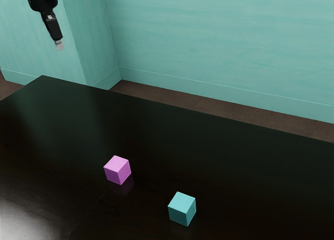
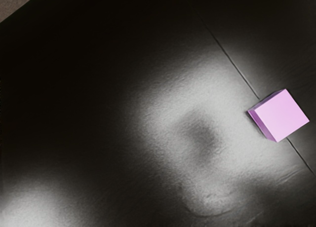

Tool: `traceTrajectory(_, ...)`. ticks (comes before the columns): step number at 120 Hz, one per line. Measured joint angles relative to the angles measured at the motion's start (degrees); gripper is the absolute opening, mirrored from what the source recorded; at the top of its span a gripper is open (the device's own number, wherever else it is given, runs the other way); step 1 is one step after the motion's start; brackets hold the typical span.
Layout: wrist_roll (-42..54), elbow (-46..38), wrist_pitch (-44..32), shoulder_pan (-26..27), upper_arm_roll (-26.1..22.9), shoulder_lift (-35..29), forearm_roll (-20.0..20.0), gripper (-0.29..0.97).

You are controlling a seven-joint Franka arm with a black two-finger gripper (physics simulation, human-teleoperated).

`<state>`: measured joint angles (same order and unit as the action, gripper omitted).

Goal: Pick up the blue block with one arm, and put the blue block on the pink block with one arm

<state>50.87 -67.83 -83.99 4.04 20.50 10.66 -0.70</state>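
The blue block (image 1: 181, 208), a teal-blue cube, rests on the dark table near its front edge. Up and toward the exterior view's left of it, a short gap away, sits the pink block (image 1: 117, 169), also a small cube. My gripper (image 1: 58, 42) hangs high at the exterior view's upper left, far above the table and well away from both blocks, and holds nothing. In the wrist view the pink block (image 2: 279, 115) lies across a seam in the tabletop.
The glossy black table (image 1: 219, 146) spreads across the scene, with a bright glare patch (image 2: 197, 138) on its surface. Teal walls and a strip of brown floor (image 1: 235, 107) lie beyond the table's far edge.
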Motion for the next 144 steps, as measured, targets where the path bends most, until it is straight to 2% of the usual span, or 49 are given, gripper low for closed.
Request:
traceTrajectory(18,5.3,0.5,-1.2,0.1,0.3,0.7,-0.4,0.68)
traceTrajectory(46,11.3,11.2,2.1,0.0,1.4,6.1,-0.9,0.68)
traceTrajectory(70,14.4,15.6,5.3,0.0,3.3,5.2,-2.5,0.68)
traceTrajectory(74,14.6,16.8,5.7,-0.1,1.0,3.6,-1.9,0.68)
traceTrajectory(86,15.1,17.4,7.0,0.2,-12.0,-2.7,2.8,0.68)
traceTrajectory(93,15.2,17.4,7.7,1.1,-16.3,-4.0,5.1,0.68)
traceTrajectory(109,15.4,17.4,9.3,0.9,-20.4,-6.2,7.8,0.68)
traceTrajectory(128,15.7,15.1,10.8,-0.5,-22.8,-7.4,8.6,0.68)
traceTrajectory(137,15.8,7.4,11.1,-1.9,-25.2,-11.1,8.8,0.68)
traceTrajectory(144,15.8,-6.4,10.2,-4.2,-29.0,-19.8,8.9,0.68)
